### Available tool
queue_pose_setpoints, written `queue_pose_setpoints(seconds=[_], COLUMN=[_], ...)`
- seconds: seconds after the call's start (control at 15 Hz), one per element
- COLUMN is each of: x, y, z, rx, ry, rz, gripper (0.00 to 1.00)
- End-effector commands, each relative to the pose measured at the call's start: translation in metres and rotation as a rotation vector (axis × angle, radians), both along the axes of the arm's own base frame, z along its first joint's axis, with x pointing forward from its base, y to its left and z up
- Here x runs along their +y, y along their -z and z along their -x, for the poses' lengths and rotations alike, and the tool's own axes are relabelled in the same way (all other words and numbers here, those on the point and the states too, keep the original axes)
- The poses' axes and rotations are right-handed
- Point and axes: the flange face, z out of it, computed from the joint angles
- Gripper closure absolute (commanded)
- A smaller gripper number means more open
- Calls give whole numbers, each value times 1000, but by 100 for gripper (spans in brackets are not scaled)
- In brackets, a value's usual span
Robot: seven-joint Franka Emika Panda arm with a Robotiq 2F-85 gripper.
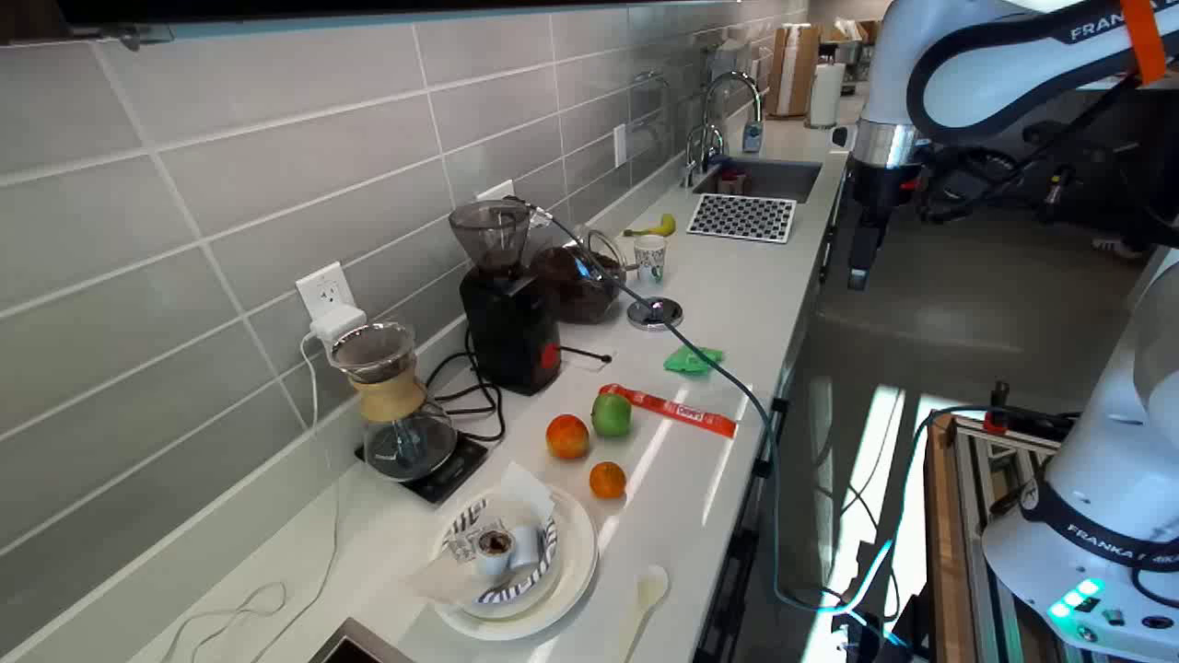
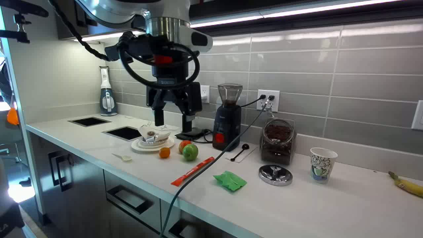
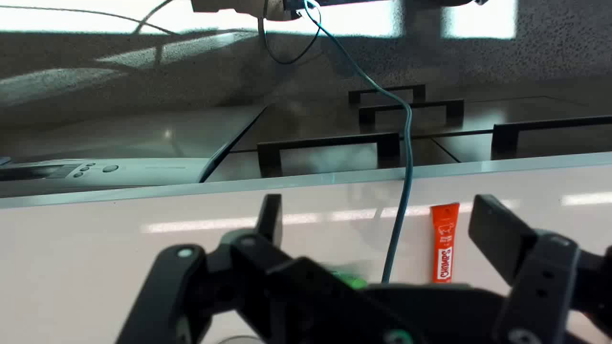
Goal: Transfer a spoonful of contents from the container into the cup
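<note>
Glass and dark-filled, the container (image 2: 277, 152) stands on the bench (image 2: 330, 211), its chrome lid (image 2: 275, 176) lying near it, presumably so the black scoop (image 2: 239, 153) can reach in; the paper cup (image 2: 322, 165) stands near, likely for a short carry. The end effector (image 2: 173, 124) holds nothing, jaws spread.

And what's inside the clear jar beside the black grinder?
Dark brown contents show in the clear jar in both exterior views; whatever lies deeper within is covered and can't be seen.
</note>
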Motion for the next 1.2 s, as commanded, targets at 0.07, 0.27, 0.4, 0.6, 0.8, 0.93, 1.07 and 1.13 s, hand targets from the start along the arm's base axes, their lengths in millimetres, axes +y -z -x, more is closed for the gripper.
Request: queue_pose_setpoints(seconds=[0.07, 0.27, 0.4, 0.6, 0.8, 0.93, 1.07, 1.13], x=[0, 0, 0, 0, 0, -3, -13, -17], y=[-1, 0, 0, 0, 0, 1, 8, 11], z=[0, 0, 0, 0, 0, -6, -23, -33], rx=[1, 1, 1, 1, 1, 6, 25, 24], ry=[0, 0, 0, 0, 0, 35, 117, 124], rz=[0, 0, 0, 0, 0, 1, -4, -12], gripper=[0, 0, 0, 0, 0, 0, 0, 0])
